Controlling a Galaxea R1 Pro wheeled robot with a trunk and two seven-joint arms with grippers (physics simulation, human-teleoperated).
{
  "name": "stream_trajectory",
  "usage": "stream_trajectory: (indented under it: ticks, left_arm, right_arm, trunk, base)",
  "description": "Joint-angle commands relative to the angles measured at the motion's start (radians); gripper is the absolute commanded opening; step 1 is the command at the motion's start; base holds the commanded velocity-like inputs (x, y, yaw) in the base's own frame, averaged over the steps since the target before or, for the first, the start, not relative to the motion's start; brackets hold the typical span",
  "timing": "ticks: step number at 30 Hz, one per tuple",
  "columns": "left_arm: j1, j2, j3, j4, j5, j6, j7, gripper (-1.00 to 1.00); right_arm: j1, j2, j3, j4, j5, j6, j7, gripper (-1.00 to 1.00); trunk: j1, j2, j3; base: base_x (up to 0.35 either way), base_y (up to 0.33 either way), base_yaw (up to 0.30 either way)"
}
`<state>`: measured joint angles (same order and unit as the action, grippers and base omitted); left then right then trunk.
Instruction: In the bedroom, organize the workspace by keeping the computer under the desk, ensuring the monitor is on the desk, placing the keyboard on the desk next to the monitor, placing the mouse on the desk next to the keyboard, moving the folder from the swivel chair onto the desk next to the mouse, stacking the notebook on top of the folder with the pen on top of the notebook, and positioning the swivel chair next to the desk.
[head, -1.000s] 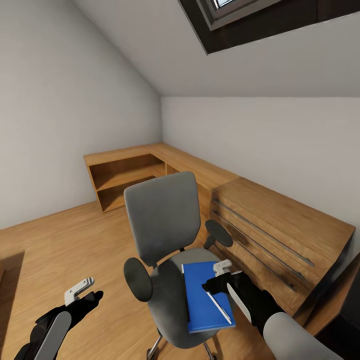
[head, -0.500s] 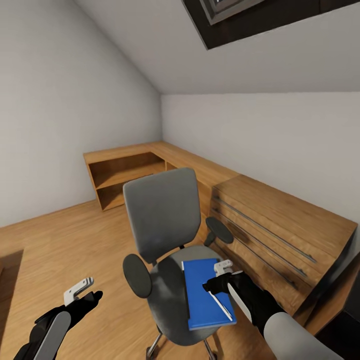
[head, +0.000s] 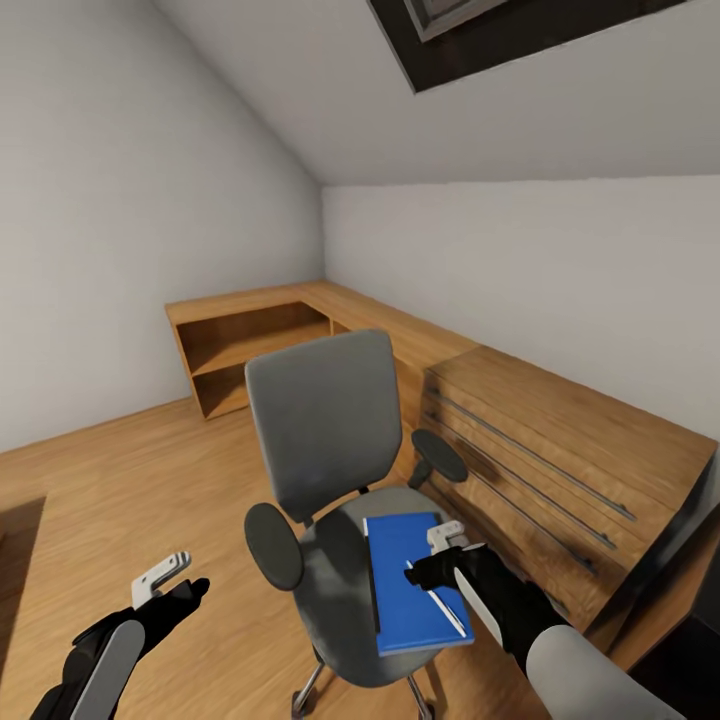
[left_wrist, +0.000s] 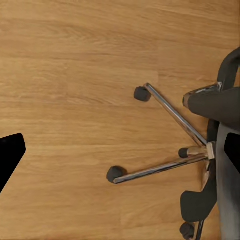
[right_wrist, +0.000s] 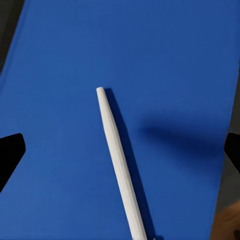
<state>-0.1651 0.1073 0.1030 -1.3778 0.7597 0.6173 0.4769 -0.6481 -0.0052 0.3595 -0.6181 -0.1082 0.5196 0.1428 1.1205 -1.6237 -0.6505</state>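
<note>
The grey swivel chair (head: 318, 425) stands in the middle of the bedroom floor with its back toward the far corner. The blue folder (head: 400, 585) lies flat on its seat, and the white pen (head: 441, 608) rests on the folder. My right gripper (head: 428, 570) hovers open just above the folder's near half. In the right wrist view the pen (right_wrist: 119, 165) lies on the folder (right_wrist: 165, 65) between the open fingertips (right_wrist: 10, 152). My left gripper (head: 183, 590) is open and empty over the floor left of the chair, looking down on the chrome chair base (left_wrist: 170, 112).
Low oak cabinets (head: 400, 335) run along the far walls, with an open shelf unit (head: 250, 355) in the corner and a drawer front with long rails (head: 530, 470) close to the chair's right. Oak floor (head: 120, 480) lies open to the left. A skylight (head: 440, 20) is overhead.
The whole picture has shifted slightly upward, so the camera has moved. Both grippers keep about the same places and stay open.
</note>
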Motion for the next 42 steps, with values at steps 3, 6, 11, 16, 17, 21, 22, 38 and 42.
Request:
stream_trajectory:
  ticks: [3,6,11,16,17,21,22,38,42]
  left_arm:
    - [-0.001,0.0,0.0,-0.002,0.01,0.002,0.009,1.0]
    - [0.0,0.0,0.0,-0.003,0.01,0.002,0.009,1.0]
    - [0.0,0.0,0.0,-0.003,0.01,0.002,0.009,1.0]
    - [0.0,0.0,0.0,-0.003,0.01,0.002,0.009,1.0]
    - [0.0,0.0,0.0,-0.003,0.01,0.002,0.009,1.0]
    - [0.0,0.0,0.0,-0.003,0.01,0.002,0.009,1.0]
    - [-0.001,0.0,0.0,-0.003,0.01,0.002,0.009,1.0]
    - [0.0,0.0,0.0,-0.003,0.01,0.002,0.009,1.0]
    - [0.0,0.0,0.0,-0.003,0.01,0.002,0.009,1.0]
  right_arm:
    - [-0.001,-0.001,0.003,-0.001,-0.01,0.005,-0.003,1.0]
    - [-0.001,-0.001,0.003,-0.002,-0.01,0.005,-0.003,1.0]
    - [-0.001,-0.001,0.003,-0.002,-0.01,0.005,-0.003,1.0]
    - [-0.001,-0.001,0.004,-0.002,-0.01,0.005,-0.003,1.0]
    - [-0.001,-0.001,0.004,-0.002,-0.01,0.005,-0.003,1.0]
    - [-0.001,-0.001,0.004,-0.002,-0.01,0.005,-0.003,1.0]
    - [-0.001,-0.001,0.004,-0.002,-0.01,0.005,-0.003,1.0]
    - [-0.001,-0.001,0.004,-0.002,-0.01,0.005,-0.003,1.0]
    - [-0.001,-0.001,0.004,-0.002,-0.01,0.005,-0.003,1.0]
  trunk:
    - [0.012,-0.022,-0.01]
    - [0.023,-0.043,-0.02]
    - [0.042,-0.078,-0.036]
    - [0.061,-0.113,-0.051]
    - [0.065,-0.12,-0.054]
    - [0.081,-0.148,-0.067]
    - [0.084,-0.155,-0.07]
    - [0.104,-0.19,-0.086]
    - [0.104,-0.19,-0.086]
  base:
    - [0.0,0.0,0.0]
    - [0.0,0.0,0.0]
    - [0.0,0.0,0.0]
    - [0.0,0.0,0.0]
    - [0.0,0.0,0.0]
    - [0.0,0.0,0.0]
    - [0.0,0.0,0.0]
    - [0.0,0.0,0.0]
    - [0.0,0.0,0.0]
